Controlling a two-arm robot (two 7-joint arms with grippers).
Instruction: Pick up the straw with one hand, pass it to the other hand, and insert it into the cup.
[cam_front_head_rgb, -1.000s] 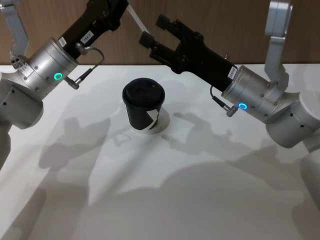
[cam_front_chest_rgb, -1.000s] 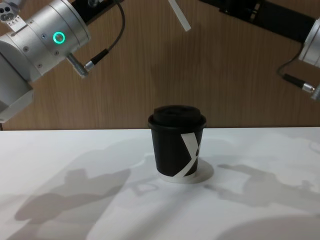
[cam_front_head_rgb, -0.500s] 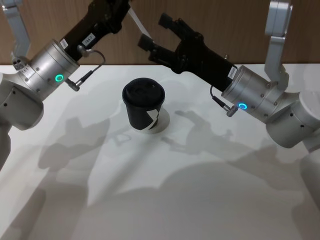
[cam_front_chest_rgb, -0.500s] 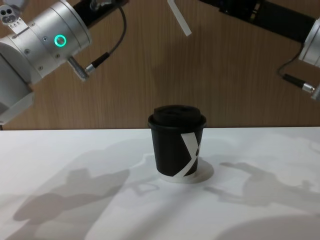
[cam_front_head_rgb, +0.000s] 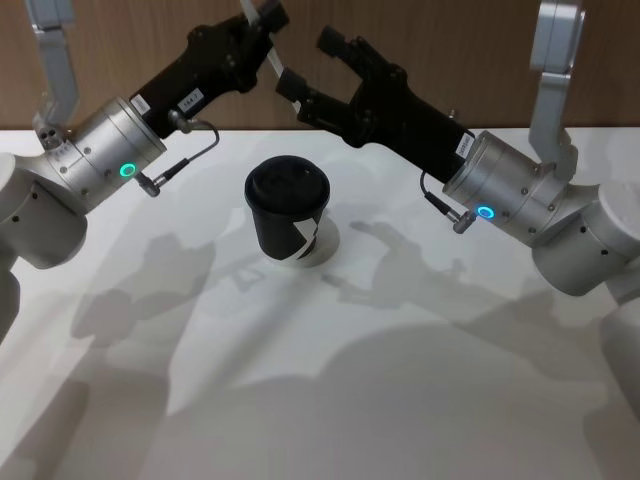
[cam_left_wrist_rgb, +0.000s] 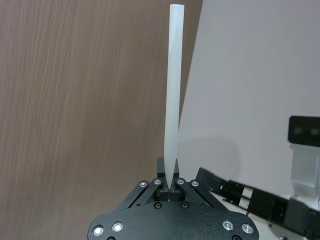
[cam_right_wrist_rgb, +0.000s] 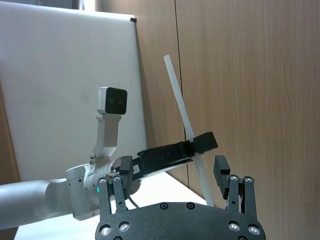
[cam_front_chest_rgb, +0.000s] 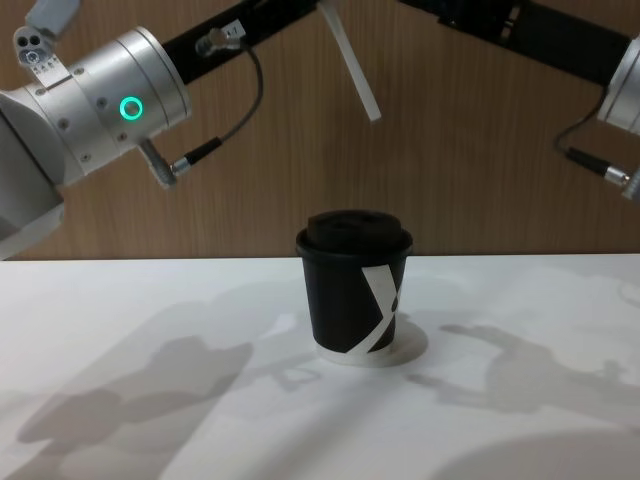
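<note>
Two tools: I see both raised over the surface, angled in toward each other above and behind the cup.
Left tool: fingers pinched together partway along the straw, which sticks out on either side of them.
Right tool: fingers spread wide, gripping nothing.
Straw and right tool: the right wrist view puts the straw in the gap between the spread fingers, just beside one of them. I think they are apart, but I cannot be sure from this angle.
Straw, position: in the air and tilted. In the chest view its free lower end hangs above the lid, well apart from it.
Cup: upright on the surface between the two arms, lid on, touched by neither tool.
Markings: a white angular mark on the cup's side.
Writing: a small white label on the left arm carries dark characters too small for me to read.
</note>
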